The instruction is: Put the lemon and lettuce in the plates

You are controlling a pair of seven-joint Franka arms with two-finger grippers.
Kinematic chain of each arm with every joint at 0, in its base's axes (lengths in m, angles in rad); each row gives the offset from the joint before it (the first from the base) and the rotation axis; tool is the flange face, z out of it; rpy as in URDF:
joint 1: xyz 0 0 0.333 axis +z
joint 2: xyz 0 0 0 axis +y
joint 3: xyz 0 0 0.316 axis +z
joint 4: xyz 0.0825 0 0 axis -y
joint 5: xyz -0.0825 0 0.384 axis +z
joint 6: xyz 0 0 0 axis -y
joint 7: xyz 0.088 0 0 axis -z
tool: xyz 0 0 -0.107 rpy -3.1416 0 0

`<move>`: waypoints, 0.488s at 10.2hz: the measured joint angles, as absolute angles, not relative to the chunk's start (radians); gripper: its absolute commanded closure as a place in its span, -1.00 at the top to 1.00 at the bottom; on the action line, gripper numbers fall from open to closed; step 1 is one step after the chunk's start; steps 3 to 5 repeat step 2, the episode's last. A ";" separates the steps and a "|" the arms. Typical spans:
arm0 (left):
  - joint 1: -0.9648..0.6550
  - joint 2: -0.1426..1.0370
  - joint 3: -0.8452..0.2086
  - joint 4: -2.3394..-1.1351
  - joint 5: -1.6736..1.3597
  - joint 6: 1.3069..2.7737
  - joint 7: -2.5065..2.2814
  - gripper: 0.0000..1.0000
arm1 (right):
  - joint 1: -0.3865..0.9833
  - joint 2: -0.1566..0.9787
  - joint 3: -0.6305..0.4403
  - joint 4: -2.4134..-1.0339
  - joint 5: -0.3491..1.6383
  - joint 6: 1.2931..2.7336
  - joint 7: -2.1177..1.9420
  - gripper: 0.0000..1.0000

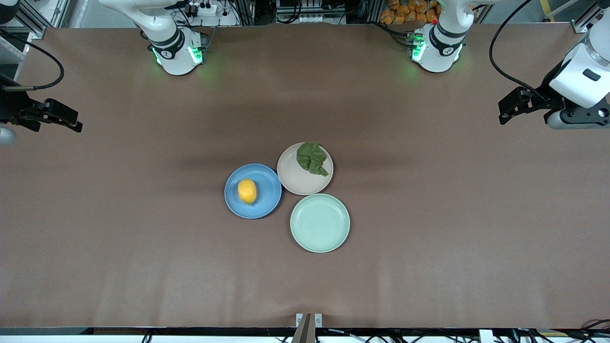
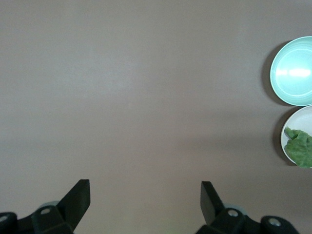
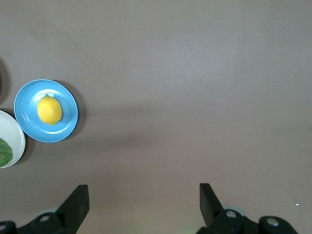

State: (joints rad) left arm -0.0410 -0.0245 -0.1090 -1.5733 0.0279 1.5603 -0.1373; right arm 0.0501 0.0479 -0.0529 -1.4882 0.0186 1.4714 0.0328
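**A:** Where do the task's things lie?

**B:** The lemon (image 1: 247,191) rests in the blue plate (image 1: 269,202); the lettuce (image 1: 312,158) lies at the beige plate's (image 1: 293,183) one o'clock rim. The mint plate (image 1: 320,238) sits at the blue plate's four o'clock.

**A:** Handling?

**B:** The lemon looks firm, light and apt to roll: grip across its short middle. The lettuce looks limp and fragile: pinch a raised fold.

**A:** Count?

**B:** One lemon, one leaf, three plates.

**A:** Pincers?

**B:** The left gripper (image 1: 506,110) and the right gripper (image 1: 66,120), both spread and empty, wait over bare table (image 1: 143,262) at their own ends.
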 measured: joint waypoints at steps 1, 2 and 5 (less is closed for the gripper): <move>-0.041 -0.024 -0.109 -1.571 0.028 1.558 -0.137 1.00 | 0.050 0.048 -0.048 -1.488 0.020 1.463 0.033 1.00; -0.041 -0.024 -0.109 -1.571 0.028 1.557 -0.137 1.00 | 0.051 0.048 -0.046 -1.488 0.020 1.461 0.033 1.00; -0.041 -0.024 -0.109 -1.571 0.028 1.557 -0.137 1.00 | 0.051 0.048 -0.046 -1.488 0.020 1.461 0.033 1.00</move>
